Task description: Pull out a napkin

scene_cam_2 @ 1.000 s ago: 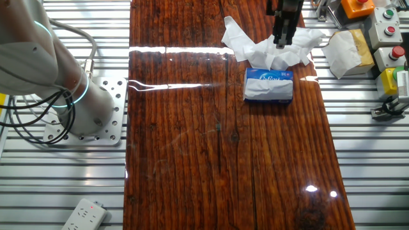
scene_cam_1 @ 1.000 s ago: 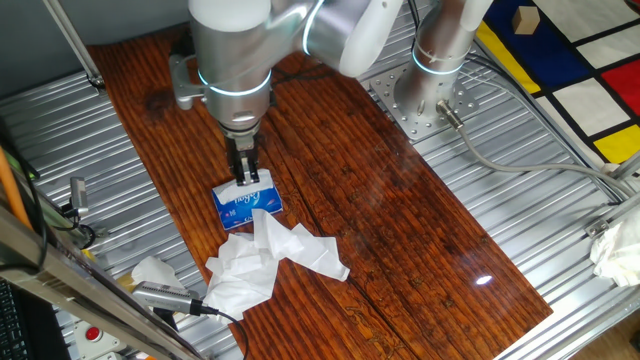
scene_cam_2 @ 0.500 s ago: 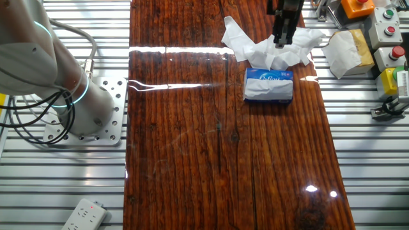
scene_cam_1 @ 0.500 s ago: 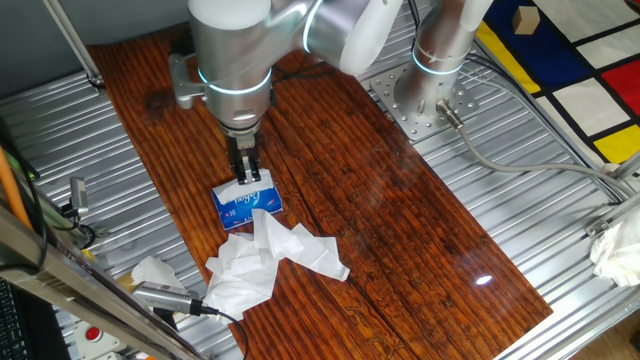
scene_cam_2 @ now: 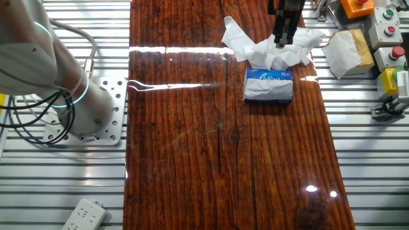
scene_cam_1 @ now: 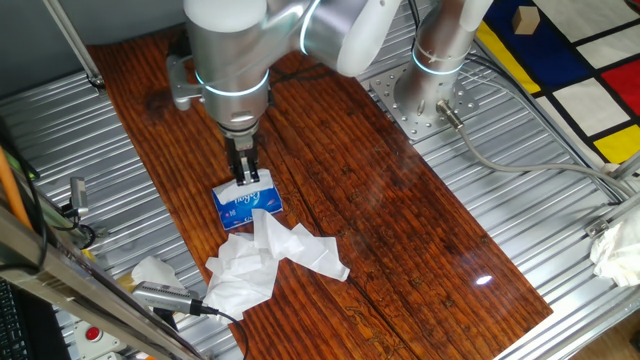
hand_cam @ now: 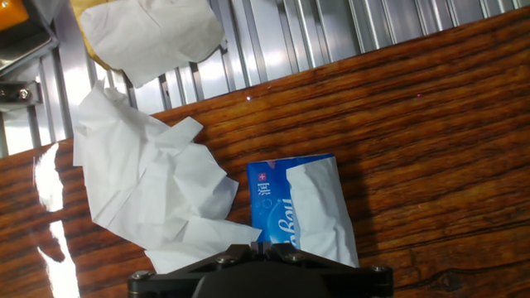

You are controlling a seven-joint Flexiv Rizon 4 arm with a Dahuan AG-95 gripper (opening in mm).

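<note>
The small blue tissue pack lies on the wooden board; it also shows in the other fixed view and in the hand view. A white sheet shows in its torn top. A creased white napkin pile lies loose right beside the pack, also in the other fixed view and the hand view. My gripper points straight down high above the pack, its jaws together with nothing seen between them. It also shows in the other fixed view and at the hand view's bottom edge.
Another crumpled tissue lies on the metal slats past the board's edge, next to button boxes. The arm's base is bolted beside the board. A power strip lies on the slats. Cables and a tool lie near the napkin pile.
</note>
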